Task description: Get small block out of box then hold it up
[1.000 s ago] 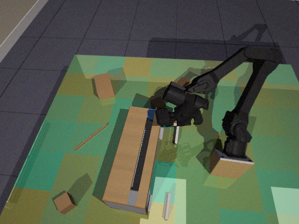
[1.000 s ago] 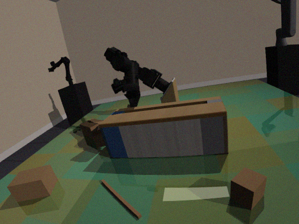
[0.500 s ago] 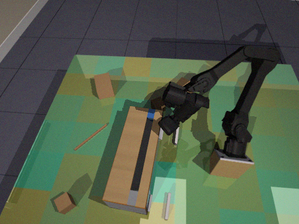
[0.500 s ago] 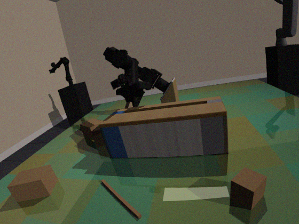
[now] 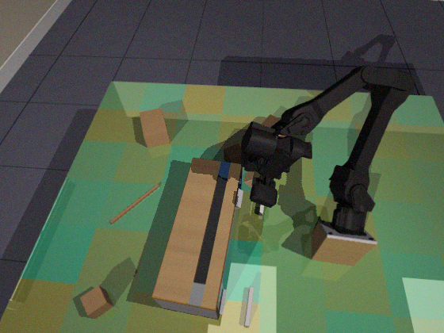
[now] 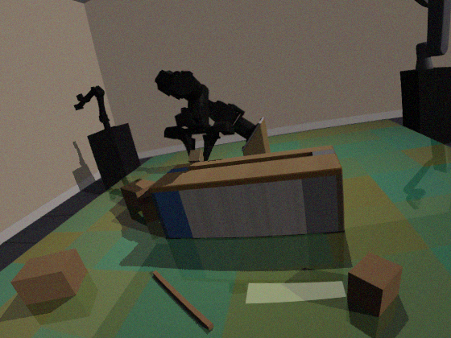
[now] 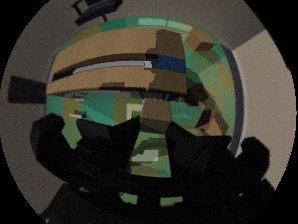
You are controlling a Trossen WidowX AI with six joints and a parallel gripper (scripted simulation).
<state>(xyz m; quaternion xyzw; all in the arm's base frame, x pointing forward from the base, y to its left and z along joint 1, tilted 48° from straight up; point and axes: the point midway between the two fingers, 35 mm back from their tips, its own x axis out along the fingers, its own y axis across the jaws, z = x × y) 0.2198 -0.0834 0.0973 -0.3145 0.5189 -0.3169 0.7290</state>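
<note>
My gripper (image 6: pixel 198 154) (image 7: pixel 153 119) is shut on a small tan block (image 5: pixel 249 178) (image 6: pixel 196 155) (image 7: pixel 156 114). The block sits between the fingertips, clear of the table, and in the exterior view it shows just above the box's top edge. The long wooden box (image 5: pixel 178 238) (image 6: pixel 242 209) (image 7: pixel 115 42) stands upright, with a slot along its top, a blue end and a grey end. The gripper is beside its clear front, near the blue end. The gap between block and box is hard to judge; the arm hides much of it from above.
Brown blocks (image 5: pixel 233 153) (image 6: pixel 137 197) (image 7: pixel 212 122) stand beyond the blue end. Other brown blocks (image 5: pixel 155 127) (image 5: pixel 95 301) (image 6: pixel 50 278) (image 6: pixel 374 282) and a thin brown stick (image 5: pixel 135 204) (image 6: pixel 183 299) lie behind the box. A pale bar (image 5: pixel 249 305) lies before the grey end.
</note>
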